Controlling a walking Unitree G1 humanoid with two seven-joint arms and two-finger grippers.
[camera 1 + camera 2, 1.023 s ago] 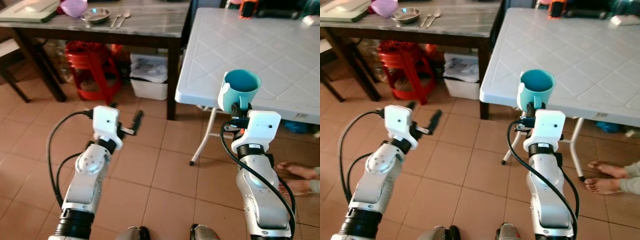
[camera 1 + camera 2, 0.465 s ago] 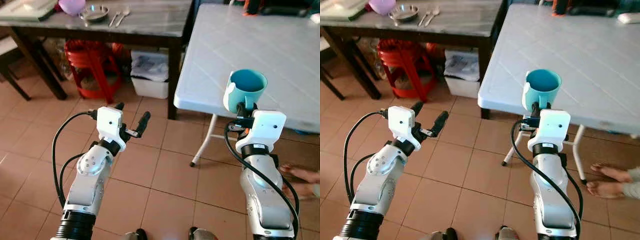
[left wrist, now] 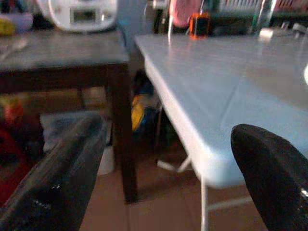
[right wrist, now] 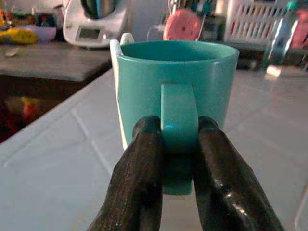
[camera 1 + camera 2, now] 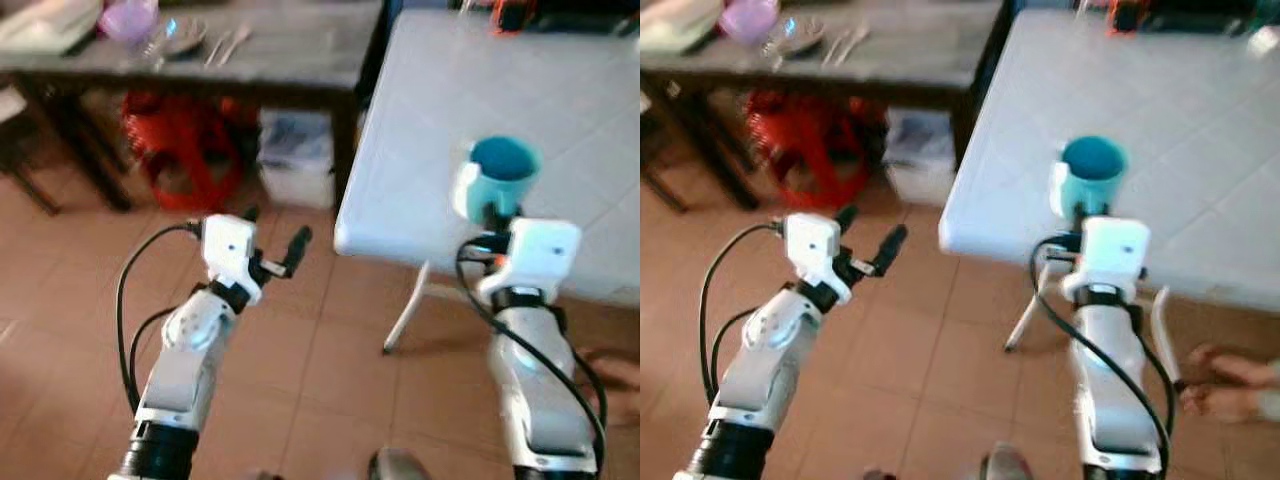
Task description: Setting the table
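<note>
My right gripper [image 4: 177,144] is shut on the handle of a teal mug [image 4: 177,82], holding it upright. The teal mug [image 5: 498,175] hangs over the near part of the white plastic table [image 5: 520,90]. My left gripper [image 5: 275,240] is open with nothing between its fingers, out over the tiled floor to the left of the white table's corner. On the dark table [image 5: 280,60] at the back left lie a purple bowl [image 5: 130,18], a metal bowl [image 5: 182,35] and cutlery [image 5: 228,40].
Under the dark table stand red stools [image 5: 185,140] and a white bin [image 5: 298,165]. A person's bare foot [image 5: 1230,375] rests on the floor at the right. An orange object [image 5: 510,12] sits at the white table's far edge. A white appliance [image 3: 79,12] stands on the dark table.
The camera has moved closer to the white table and the picture is blurred. The mug now hangs over the tabletop rather than before its edge. The left gripper stays open.
</note>
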